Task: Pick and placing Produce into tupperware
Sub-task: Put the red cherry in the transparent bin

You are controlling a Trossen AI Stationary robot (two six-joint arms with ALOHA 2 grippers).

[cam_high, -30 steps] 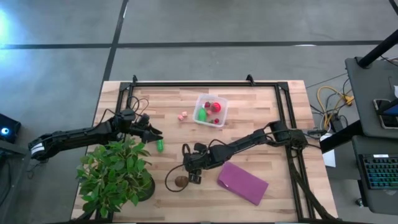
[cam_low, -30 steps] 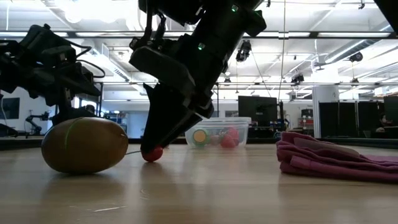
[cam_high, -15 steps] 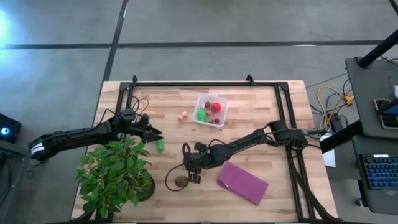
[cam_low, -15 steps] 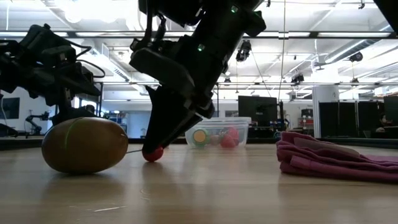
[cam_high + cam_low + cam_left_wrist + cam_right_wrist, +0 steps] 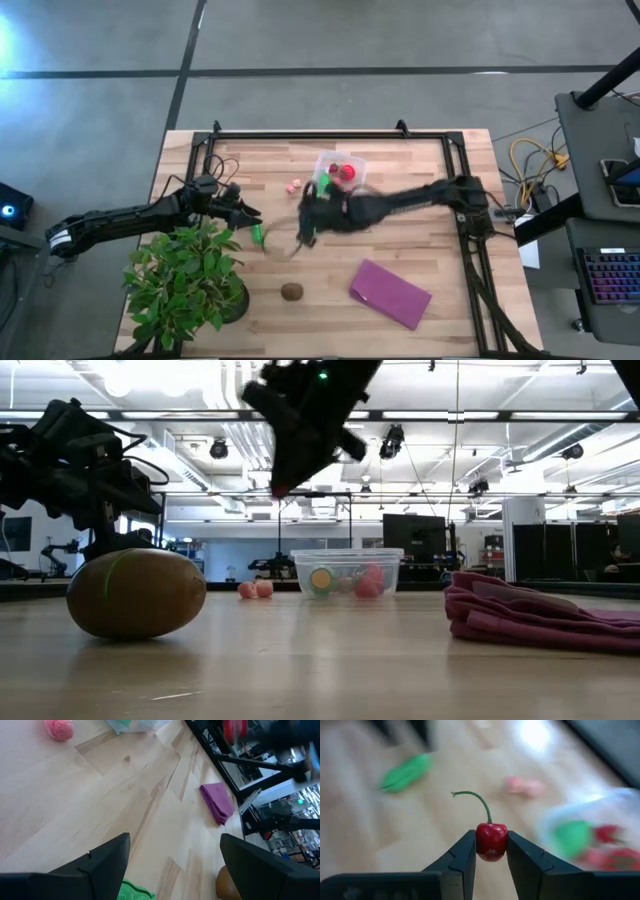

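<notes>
- Right gripper (image 5: 490, 851) is raised above the table (image 5: 430, 200), fingers pinching a red cherry (image 5: 491, 841), green stem up; seen from overhead it sits at about 8 o'clock of the tupperware (image 5: 339, 176).
- Tupperware at table's 12 o'clock area, holding green and red produce.
- Pink pieces (image 5: 294, 186) at 9 o'clock of the tub, just beside it.
- Green piece (image 5: 257, 234) right by left gripper (image 5: 243, 212), whose fingers are spread, empty.
- Brown fruit (image 5: 291, 291) at table's 6 o'clock, purple cloth (image 5: 390, 293) at its 3 o'clock.
- Potted plant (image 5: 185, 280) at 8 o'clock corner.
</notes>
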